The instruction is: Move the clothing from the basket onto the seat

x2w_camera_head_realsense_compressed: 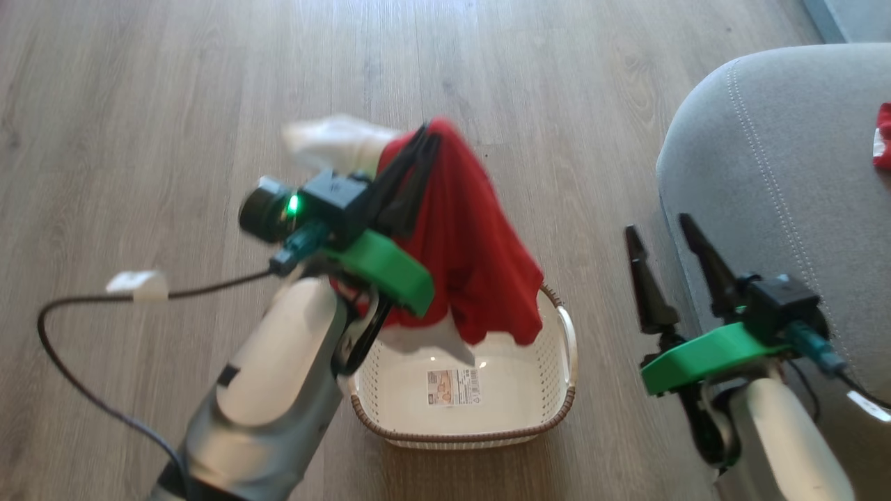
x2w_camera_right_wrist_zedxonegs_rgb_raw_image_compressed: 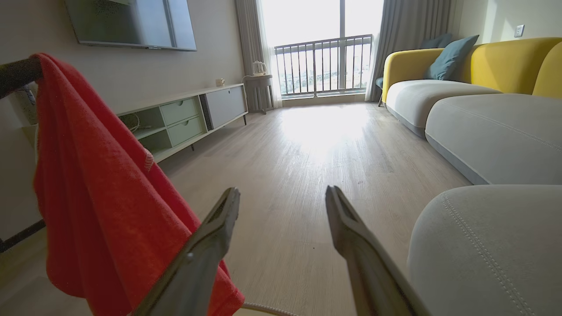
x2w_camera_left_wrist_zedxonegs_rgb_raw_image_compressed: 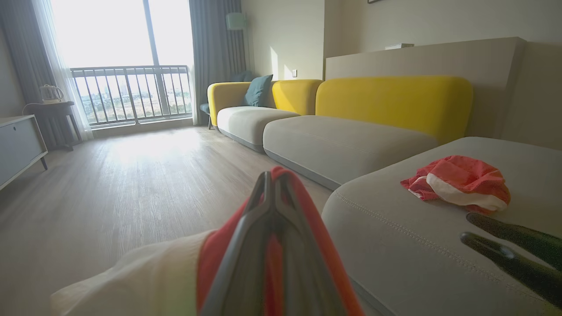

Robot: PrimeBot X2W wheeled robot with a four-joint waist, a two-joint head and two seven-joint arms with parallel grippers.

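Two arms flank the basket [x2w_camera_head_realsense_compressed: 569, 334]: the left end effector [x2w_camera_head_realsense_compressed: 426, 136], raised above it, clamps the clothing [x2w_camera_head_realsense_compressed: 473, 243] dangling over it. The right end effector [x2w_camera_head_realsense_compressed: 658, 228], fingers apart, hovers between basket and seat [x2w_camera_head_realsense_compressed: 766, 139].

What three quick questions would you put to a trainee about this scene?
1. True or false: the left gripper is shut on the clothing.
2. The clothing hangs: A) over the basket; B) flat on the floor; C) on the TV.
3. What lies on the seat?
Key: 1 true; 2 A; 3 another red and white garment.
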